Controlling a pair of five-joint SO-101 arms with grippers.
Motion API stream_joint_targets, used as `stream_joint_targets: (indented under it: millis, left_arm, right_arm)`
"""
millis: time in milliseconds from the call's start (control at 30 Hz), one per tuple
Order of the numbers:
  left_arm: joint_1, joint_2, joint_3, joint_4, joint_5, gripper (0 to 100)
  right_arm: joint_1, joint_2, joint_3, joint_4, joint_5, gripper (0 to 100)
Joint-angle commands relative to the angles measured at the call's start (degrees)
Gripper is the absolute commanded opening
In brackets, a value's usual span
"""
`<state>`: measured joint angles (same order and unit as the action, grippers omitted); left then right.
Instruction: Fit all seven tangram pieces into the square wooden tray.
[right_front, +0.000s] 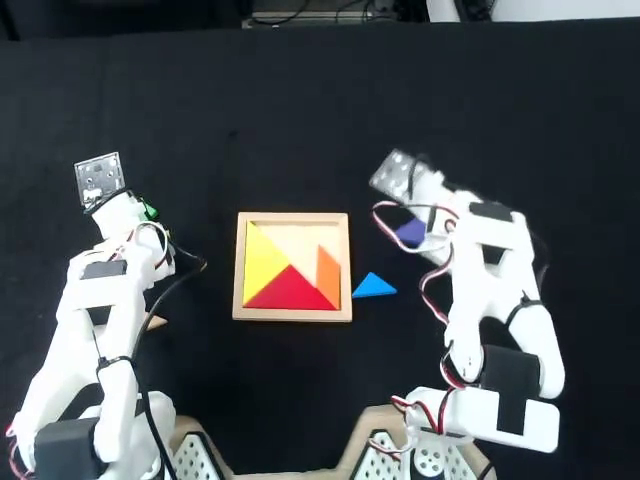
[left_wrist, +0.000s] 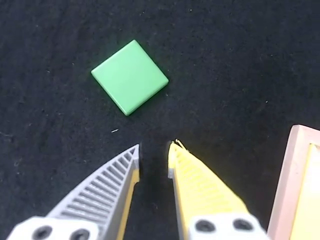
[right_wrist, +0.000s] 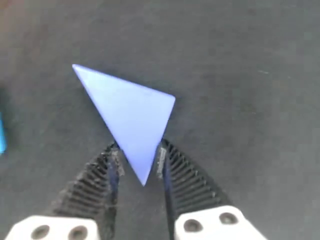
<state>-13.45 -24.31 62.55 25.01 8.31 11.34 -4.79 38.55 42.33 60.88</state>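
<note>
The right claw (right_wrist: 137, 152) is closed down to a narrow gap on one corner of a violet-blue triangle (right_wrist: 127, 107), a finger against each edge, so it looks pinched rather than merely straddled; whether it is clear of the black desk (right_front: 300, 120) I cannot tell. This piece sits well to the right of the square wooden tray (right_front: 241, 265), which holds a yellow triangle (right_front: 262, 258), a red triangle (right_front: 292, 290) and an orange piece (right_front: 328, 275), with pale wood bare along its upper part. A light blue triangle (right_front: 373, 286) lies just beside the tray's right rim. On the far left, the left claw (left_wrist: 153, 147) hovers empty, its fingers only slightly apart, near a green square (left_wrist: 130, 76) lying flat. The step in hand looks like fetching the violet-blue triangle; next it needs carrying left to the tray and turning to match a bare corner.
</note>
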Motion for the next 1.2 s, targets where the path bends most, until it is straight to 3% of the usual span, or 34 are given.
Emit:
stream_joint_targets:
  millis: [0,133,400,500,767,867,1067,1167]
  left_arm:
    - [0.66,-0.09,-2.07,-0.18,-0.26,11]
    - [0.66,-0.09,-2.07,-0.18,-0.26,11]
    - [0.66,-0.09,-2.15,-0.18,-0.26,11]
    - [0.66,-0.09,-2.15,-0.18,-0.26,11]
    - [0.66,-0.09,-2.07,-0.18,-0.26,11]
    - [0.75,-0.09,-2.07,-0.18,-0.26,11]
    - [0.75,-0.09,-2.15,-0.18,-0.26,11]
    - [0.75,-0.09,-2.15,-0.18,-0.26,11]
  right_arm:
    - [-1.05,-0.48,-4.62,-1.05,-9.14,1.1]
    - [-2.29,-2.07,0.75,-8.09,-13.63,1.1]
    - [-6.33,-22.99,30.81,-39.47,-17.05,1.1]
    - [-7.56,-28.0,31.69,-33.41,-16.79,1.1]
    - [-4.57,-28.44,15.34,-6.95,-16.7,1.1]
    - [-4.84,-28.0,11.65,-3.6,-17.76,1.1]
    - [-11.87,-15.16,1.54,3.52,-28.66,3.1]
    - [-11.6,-5.58,-10.33,11.43,-40.0,14.2]
